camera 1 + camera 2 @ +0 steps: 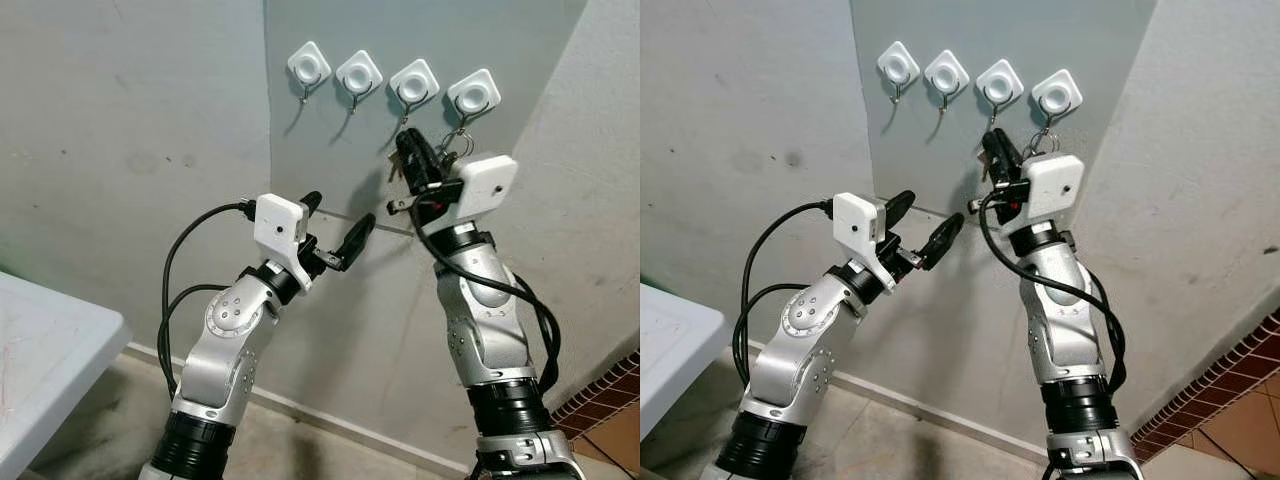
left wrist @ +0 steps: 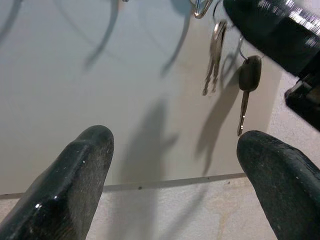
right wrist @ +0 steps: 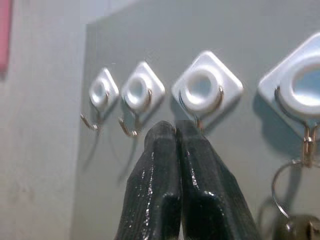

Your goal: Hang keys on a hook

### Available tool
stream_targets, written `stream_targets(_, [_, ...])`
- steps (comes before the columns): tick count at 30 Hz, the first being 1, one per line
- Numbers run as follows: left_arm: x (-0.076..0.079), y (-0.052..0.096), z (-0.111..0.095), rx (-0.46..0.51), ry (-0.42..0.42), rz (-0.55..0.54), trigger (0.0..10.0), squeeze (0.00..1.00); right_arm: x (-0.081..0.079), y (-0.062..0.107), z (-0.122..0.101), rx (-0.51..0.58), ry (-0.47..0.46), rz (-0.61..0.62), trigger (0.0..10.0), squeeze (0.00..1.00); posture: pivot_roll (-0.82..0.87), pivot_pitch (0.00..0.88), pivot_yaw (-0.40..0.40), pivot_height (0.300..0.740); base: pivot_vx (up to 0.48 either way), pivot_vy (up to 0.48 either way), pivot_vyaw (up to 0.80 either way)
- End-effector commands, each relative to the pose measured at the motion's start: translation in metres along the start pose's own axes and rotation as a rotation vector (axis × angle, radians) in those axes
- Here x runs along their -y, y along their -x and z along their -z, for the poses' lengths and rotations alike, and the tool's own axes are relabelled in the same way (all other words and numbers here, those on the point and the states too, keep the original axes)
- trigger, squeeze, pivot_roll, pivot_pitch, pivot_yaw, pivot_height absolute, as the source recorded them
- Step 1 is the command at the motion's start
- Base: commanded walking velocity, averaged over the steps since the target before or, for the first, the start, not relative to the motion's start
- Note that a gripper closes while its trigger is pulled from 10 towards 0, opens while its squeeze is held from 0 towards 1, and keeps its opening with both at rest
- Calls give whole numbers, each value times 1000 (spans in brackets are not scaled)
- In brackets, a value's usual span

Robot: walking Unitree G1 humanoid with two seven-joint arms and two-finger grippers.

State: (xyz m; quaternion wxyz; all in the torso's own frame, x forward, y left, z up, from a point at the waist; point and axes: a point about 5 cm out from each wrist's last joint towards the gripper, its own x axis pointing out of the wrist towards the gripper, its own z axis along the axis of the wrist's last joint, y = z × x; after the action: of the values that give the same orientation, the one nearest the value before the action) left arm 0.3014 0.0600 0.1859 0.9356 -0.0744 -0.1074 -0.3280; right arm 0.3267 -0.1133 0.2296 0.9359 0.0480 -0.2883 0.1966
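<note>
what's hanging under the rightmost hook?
Under the rightmost hook, a key ring hangs with keys and a black-headed key. The right claw covers them in the eye views.

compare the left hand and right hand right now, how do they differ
The left hand has its fingers spread wide; the right hand has them pressed shut. The left hand sits lower, well below the hooks; the right hand is raised at the third hook, beside the hanging keys. Both point at the wall.

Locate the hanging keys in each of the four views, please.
Left eye: keys under the rightmost hook.
Right eye: keys under that same hook.
Left wrist: keys dangling ahead.
Right wrist: key ring below the nearest hook.
Shared landmark: the row of white hooks.
</note>
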Motion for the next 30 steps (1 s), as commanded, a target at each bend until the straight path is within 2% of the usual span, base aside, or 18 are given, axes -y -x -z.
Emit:
stream_targets(1, [5,-3,-8,21,-9,31,10000,0,-2,-5,-9,38,-26,-17,10000,0,87,0,-29,740,0,0,0])
stream_targets(2, [5,-3,-8,20,-9,35,10000,0,-3,-4,-10,49,-120,-32,10000,0,87,0,-29,740,0,0,0])
stream_targets(5, [5,-3,-8,19,-8,38,10000,0,-3,-3,-12,60,-137,-34,10000,0,85,0,-27,740,0,0,0])
stream_targets(6, [6,-3,-8,20,-8,42,10000,0,-2,-3,-13,64,-174,-25,10000,0,85,0,-27,740,0,0,0])
stream_targets(19, [9,-6,-12,31,-6,60,10000,0,13,-9,-17,77,-241,41,10000,0,85,0,-27,740,0,0,0])
stream_targets(30, [10,-5,-12,30,-3,56,10000,0,12,-13,-18,81,-270,26,10000,0,92,0,-30,740,0,0,0])
